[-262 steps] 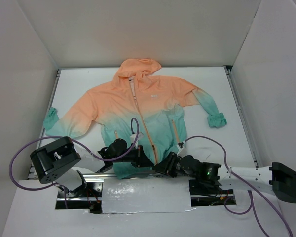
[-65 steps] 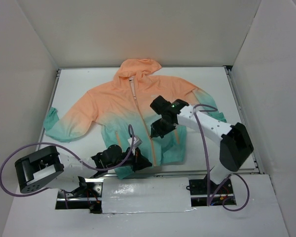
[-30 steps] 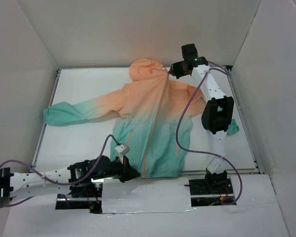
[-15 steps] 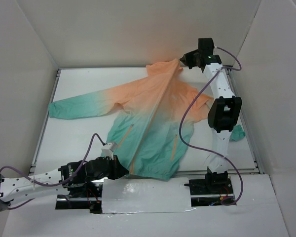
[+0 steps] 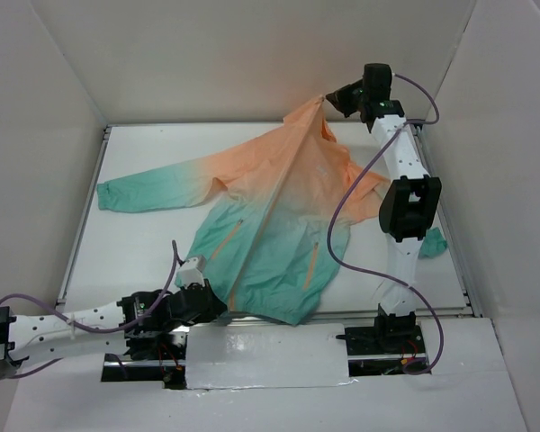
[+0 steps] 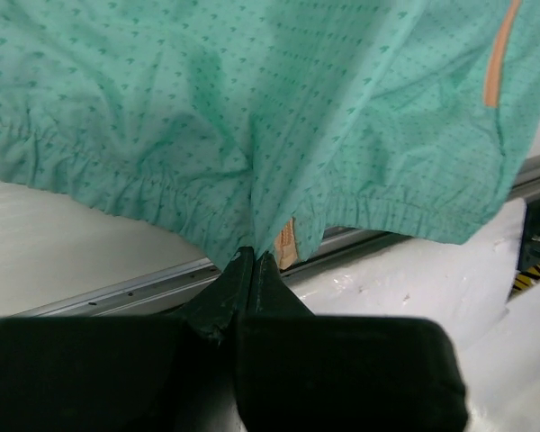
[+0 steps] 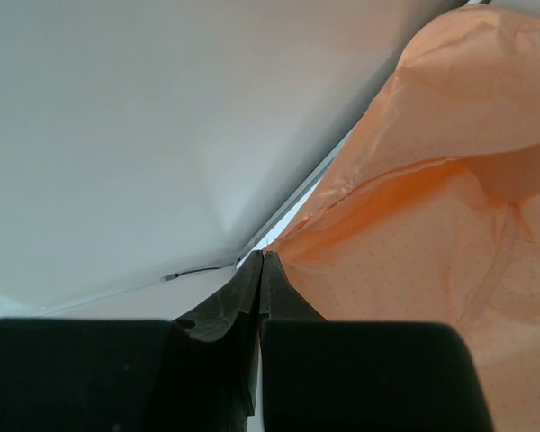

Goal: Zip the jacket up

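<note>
The jacket (image 5: 279, 207) is stretched slantwise across the table, peach-orange top at the far right, teal hem at the near left, its orange front zipper (image 5: 261, 229) closed along the middle. My left gripper (image 5: 207, 304) is shut on the teal hem at the zipper's bottom end; in the left wrist view (image 6: 255, 256) the hem (image 6: 162, 193) bunches at the fingertips. My right gripper (image 5: 328, 97) is raised at the far right corner, shut on the orange collar end; in the right wrist view (image 7: 263, 256) the orange fabric (image 7: 414, 243) hangs from it.
White walls enclose the table (image 5: 144, 243) on three sides; my right gripper is close to the back wall (image 7: 117, 135). One teal sleeve (image 5: 144, 191) lies out to the left, a teal cuff (image 5: 432, 241) shows behind my right arm. A metal rail (image 6: 144, 288) runs along the table's front edge.
My right gripper has travelled from the hem up the zipper to the far right corner, lifting the collar. My left gripper has slid left along the front edge with the hem; the jacket turned slantwise.
</note>
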